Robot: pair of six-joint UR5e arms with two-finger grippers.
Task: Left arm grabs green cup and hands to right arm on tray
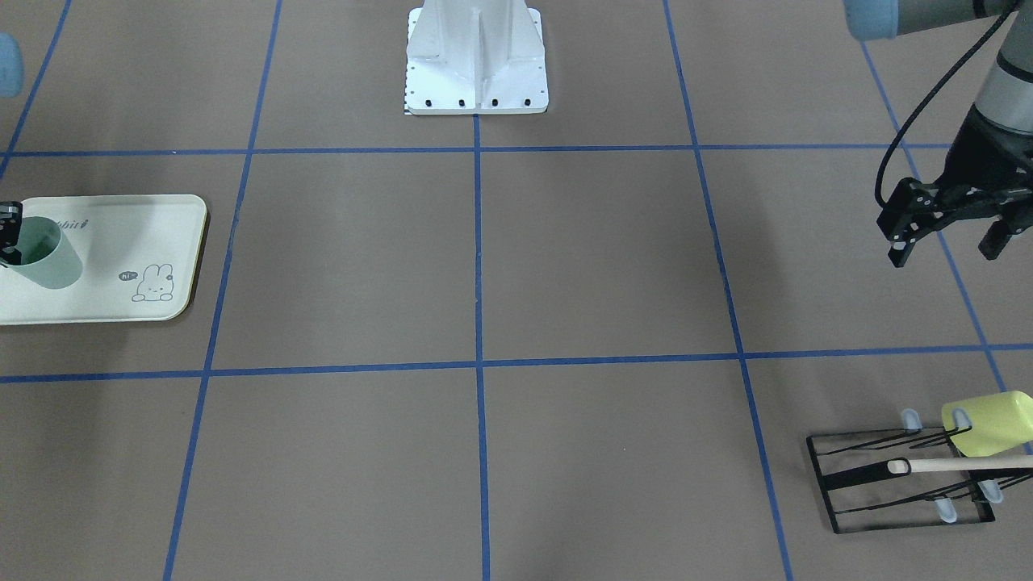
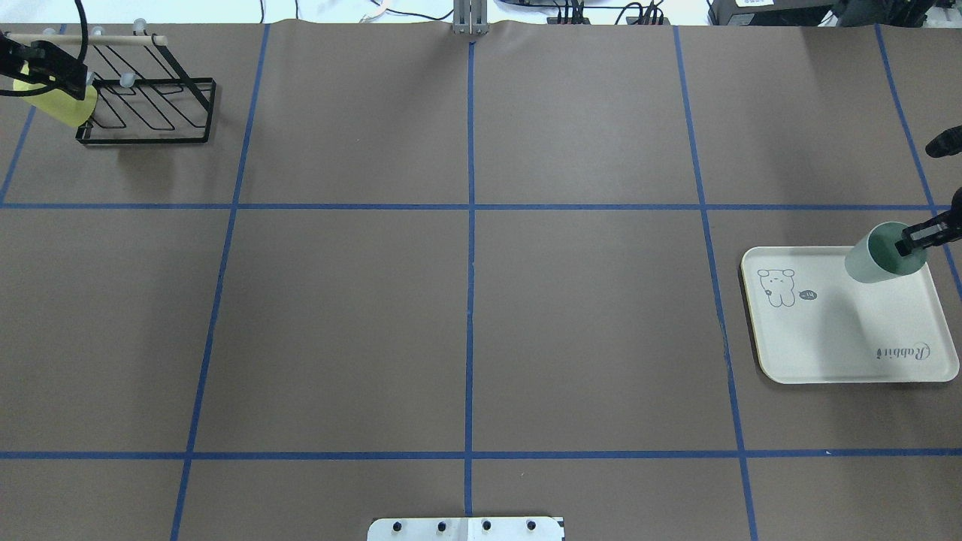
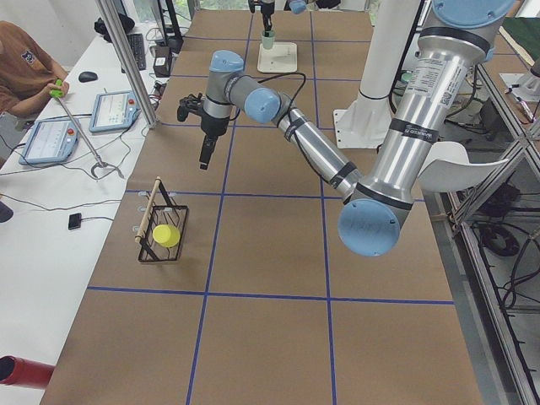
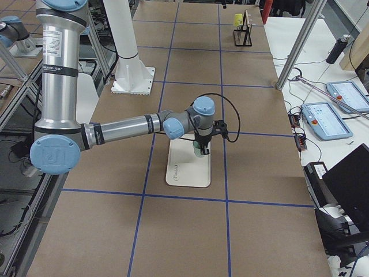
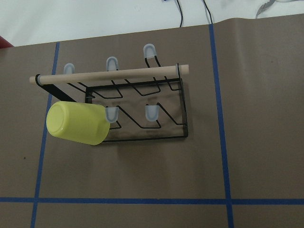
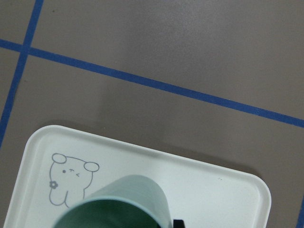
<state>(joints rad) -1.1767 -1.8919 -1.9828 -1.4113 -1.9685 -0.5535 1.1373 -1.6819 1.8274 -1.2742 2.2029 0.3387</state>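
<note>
The green cup (image 1: 50, 257) is held mouth up above the tray (image 1: 121, 234), at its far end from the bunny drawing. My right gripper (image 1: 8, 234) comes down on the cup's rim, with one finger (image 2: 926, 233) reaching over the mouth and a fingertip (image 6: 178, 223) just outside the wall, so it looks shut on the rim. The cup (image 2: 881, 255) is over the tray (image 2: 849, 338); its base does not touch. My left gripper (image 1: 946, 246) is open and empty, hanging above the table near the cup rack.
A black wire rack (image 1: 904, 476) with a wooden bar holds a yellow-green cup (image 1: 989, 421) at the table's corner on my left side. The robot's white base (image 1: 476, 64) stands at the table's edge. An operator sits beside the table in the exterior left view.
</note>
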